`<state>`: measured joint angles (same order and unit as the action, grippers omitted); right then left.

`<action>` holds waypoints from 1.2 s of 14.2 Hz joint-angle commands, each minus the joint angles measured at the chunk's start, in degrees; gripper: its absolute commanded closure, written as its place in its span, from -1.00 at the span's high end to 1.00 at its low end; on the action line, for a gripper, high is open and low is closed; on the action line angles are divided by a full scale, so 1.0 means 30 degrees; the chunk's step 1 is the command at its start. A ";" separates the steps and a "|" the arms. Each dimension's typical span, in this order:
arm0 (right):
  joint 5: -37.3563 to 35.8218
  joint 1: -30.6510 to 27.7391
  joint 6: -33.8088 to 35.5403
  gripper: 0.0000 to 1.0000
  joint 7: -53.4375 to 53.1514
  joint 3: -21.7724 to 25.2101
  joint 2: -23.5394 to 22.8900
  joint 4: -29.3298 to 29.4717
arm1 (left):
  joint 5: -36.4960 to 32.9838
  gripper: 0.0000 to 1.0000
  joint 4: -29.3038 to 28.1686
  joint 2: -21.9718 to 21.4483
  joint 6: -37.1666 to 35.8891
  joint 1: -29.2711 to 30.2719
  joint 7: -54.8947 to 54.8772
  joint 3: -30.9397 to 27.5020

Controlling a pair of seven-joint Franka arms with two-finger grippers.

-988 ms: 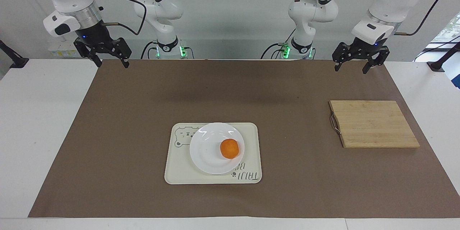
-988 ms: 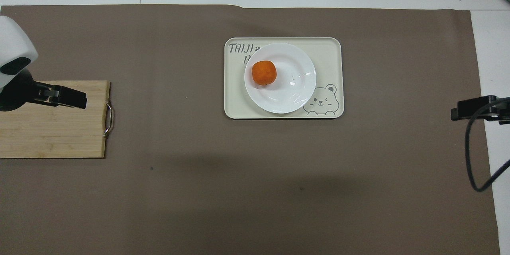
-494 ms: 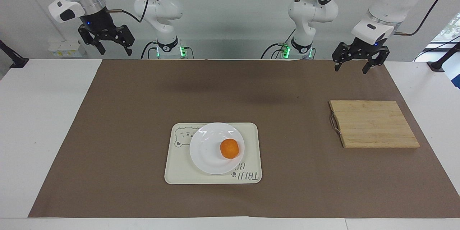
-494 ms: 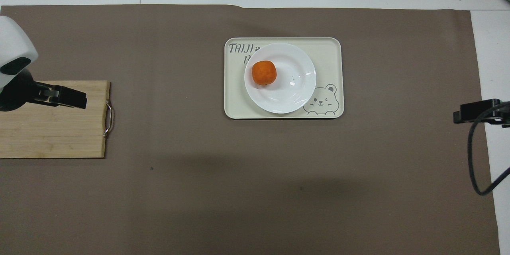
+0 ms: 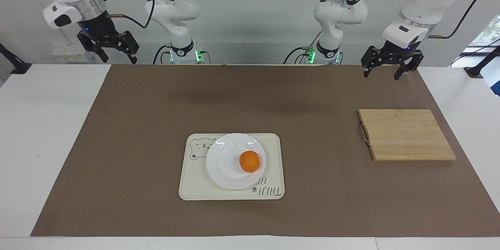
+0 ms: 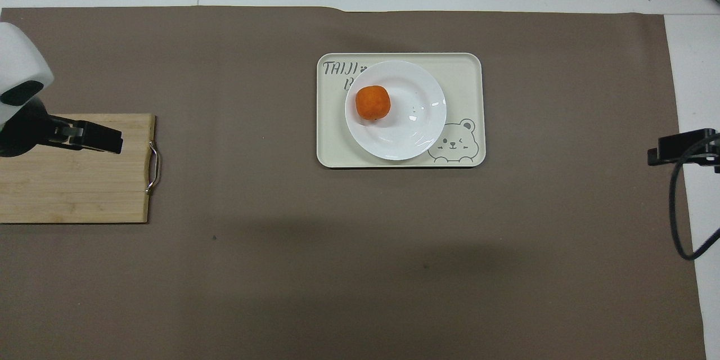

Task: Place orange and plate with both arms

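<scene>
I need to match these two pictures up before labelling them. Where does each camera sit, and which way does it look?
Facing view: high across the table, looking at the robots; both arms show, left pincer and right pincer open, raised.
Overhead view: high above the robots' end, looking steeply down; only pincer tips show.
Both share the orange on the plate, the tray and the cutting board.

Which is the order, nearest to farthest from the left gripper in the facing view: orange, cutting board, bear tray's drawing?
From the left gripper, raised and open:
1. Cutting board, at the left arm's end of the table.
2. Orange, on the plate.
3. Bear drawing, at the tray's corner toward the right arm's end.
</scene>
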<state>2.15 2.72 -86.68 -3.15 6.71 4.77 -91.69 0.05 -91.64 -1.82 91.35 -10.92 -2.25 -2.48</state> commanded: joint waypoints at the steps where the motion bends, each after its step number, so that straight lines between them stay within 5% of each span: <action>1: -0.0366 0.0265 0.0008 1.00 -0.0328 0.0079 0.0314 -0.0345 | 0.0247 1.00 -0.0418 -0.0448 -0.0069 0.0243 0.0135 0.0122; 17: -0.1129 0.0734 0.0037 1.00 0.0112 -0.0010 0.0315 0.0650 | 0.0247 1.00 -0.0418 -0.0448 -0.0069 0.0243 0.0135 0.0122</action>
<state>-0.68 4.74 -86.73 -3.14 6.55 5.43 -89.83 0.05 -91.65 -1.82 91.35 -10.92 -2.25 -2.48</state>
